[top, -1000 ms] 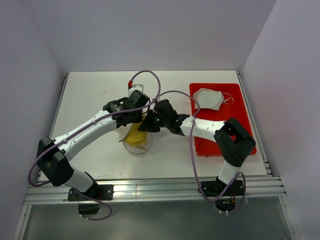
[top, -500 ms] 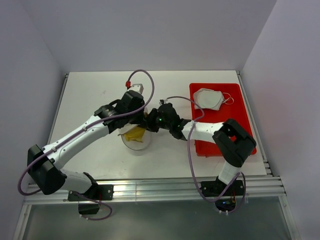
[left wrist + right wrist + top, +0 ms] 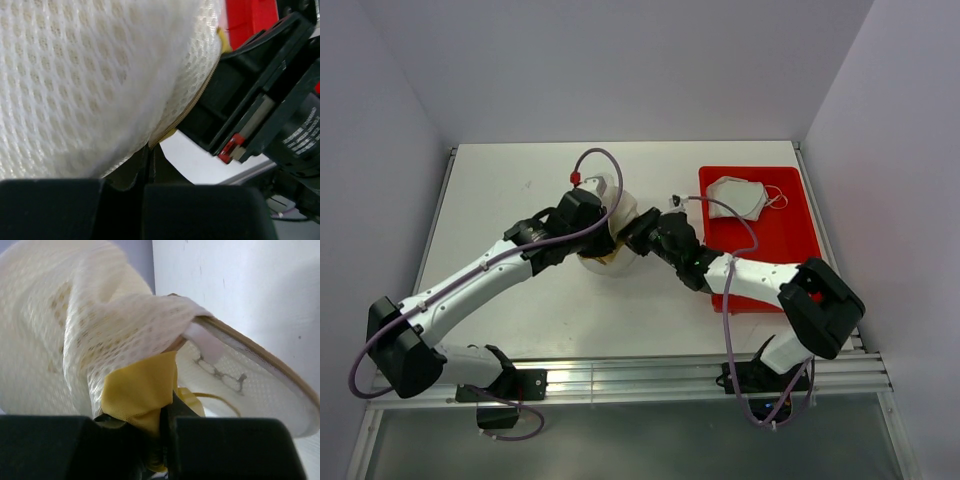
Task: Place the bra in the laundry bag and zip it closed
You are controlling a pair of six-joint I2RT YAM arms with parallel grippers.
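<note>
The white mesh laundry bag (image 3: 610, 238) is at the middle of the bench (image 3: 500, 190), between both arms. The left gripper (image 3: 148, 176) is pinched together on the bag's tan zipper rim. The right gripper (image 3: 163, 440) is clamped on the yellow bra (image 3: 136, 392), which pokes from the bag's open mouth.

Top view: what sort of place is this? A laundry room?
More likely a robot test cell: a white table boxed in by plain walls, a left arm and a right arm bolted to a metal rail, and a red tray.
</note>
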